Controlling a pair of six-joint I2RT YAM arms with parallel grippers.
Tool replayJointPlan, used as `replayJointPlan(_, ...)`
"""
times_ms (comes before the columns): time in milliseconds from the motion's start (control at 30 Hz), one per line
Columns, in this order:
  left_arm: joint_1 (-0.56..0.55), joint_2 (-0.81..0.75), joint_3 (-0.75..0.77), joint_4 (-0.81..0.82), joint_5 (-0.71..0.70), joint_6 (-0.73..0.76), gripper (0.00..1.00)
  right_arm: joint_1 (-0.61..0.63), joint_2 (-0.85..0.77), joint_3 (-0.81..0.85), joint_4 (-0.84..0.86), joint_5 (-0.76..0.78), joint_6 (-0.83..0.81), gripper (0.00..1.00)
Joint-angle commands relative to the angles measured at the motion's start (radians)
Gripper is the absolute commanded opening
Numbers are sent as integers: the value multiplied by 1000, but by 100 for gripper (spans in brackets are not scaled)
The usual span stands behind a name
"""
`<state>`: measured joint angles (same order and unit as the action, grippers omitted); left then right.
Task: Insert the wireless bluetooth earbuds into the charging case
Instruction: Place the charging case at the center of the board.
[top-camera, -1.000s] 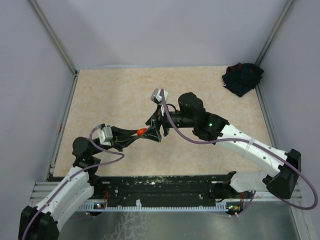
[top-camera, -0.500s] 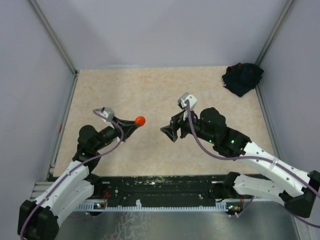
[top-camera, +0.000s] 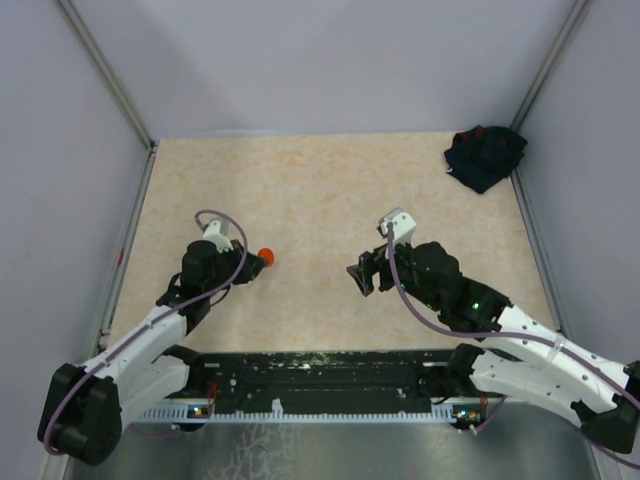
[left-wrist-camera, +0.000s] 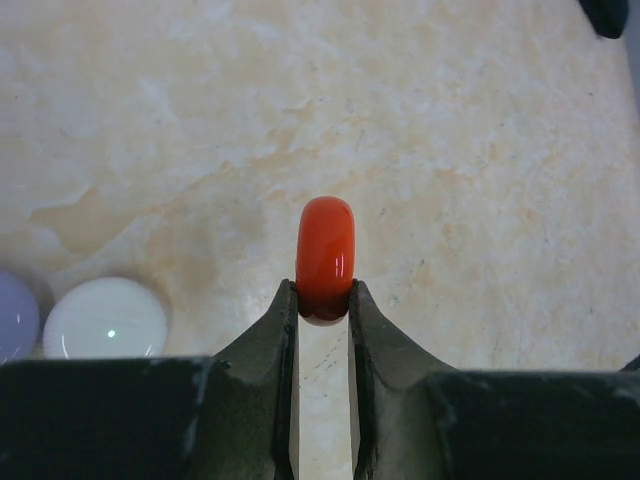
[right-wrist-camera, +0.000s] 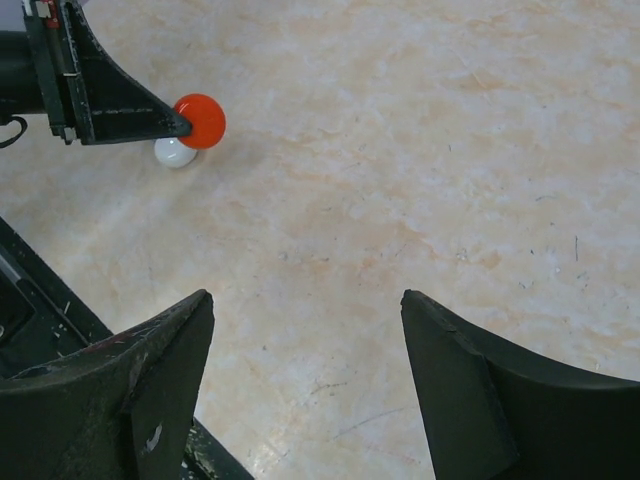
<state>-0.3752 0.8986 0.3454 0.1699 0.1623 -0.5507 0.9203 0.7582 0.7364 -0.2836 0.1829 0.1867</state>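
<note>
- The orange charging case (left-wrist-camera: 325, 250) is a small, smooth, glossy round disc. It looks light and rigid, and probably slippery, with curved faces that could let it squirt out of a loose pinch.
- It is best gripped across its two flat faces, low on the disc. That leaves the seam and the upper rim free for opening.
- The left pincer (left-wrist-camera: 322, 295) is clenched on that case, which stands on edge. Only the fingertips press its lower part, and most of the disc sticks out beyond them.
- The case hangs above the left-middle of the surface (top-camera: 330, 180), near a white disc (left-wrist-camera: 105, 320) and a lavender disc (left-wrist-camera: 15, 315) lying below.
- The right pincer (right-wrist-camera: 305, 300) stands wide apart, holding and touching nothing, well clear of the case.
- No earbuds can be made out in any view.
</note>
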Motion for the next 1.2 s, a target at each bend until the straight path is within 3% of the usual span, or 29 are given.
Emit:
replayJointPlan(0, 1, 77, 16, -56, -84, -67, 0, -3, -37, -27, 49, 11, 23, 76)
replayJointPlan(200, 2, 203, 55, -114, -75, -98, 0, -2, -59, -55, 54, 9, 25, 76)
replayJointPlan(433, 3, 227, 64, -209, -79, -128, 5, -2, -73, -67, 48, 21, 26, 76)
replayJointPlan(600, 2, 194, 41, -235, -92, -141, 15, -2, -72, -66, 40, 35, 35, 76)
replayJointPlan(800, 3, 173, 53, -286, -100, -140, 38, -3, -79, -57, 15, 56, 56, 76)
replayJointPlan(1067, 3, 156, 113, -371, -73, -113, 48, -3, -97, -35, -52, 105, 80, 76)
replayJointPlan(1167, 3, 146, 154, -430, -65, -78, 56, -2, -106, -13, -115, 156, 80, 76)
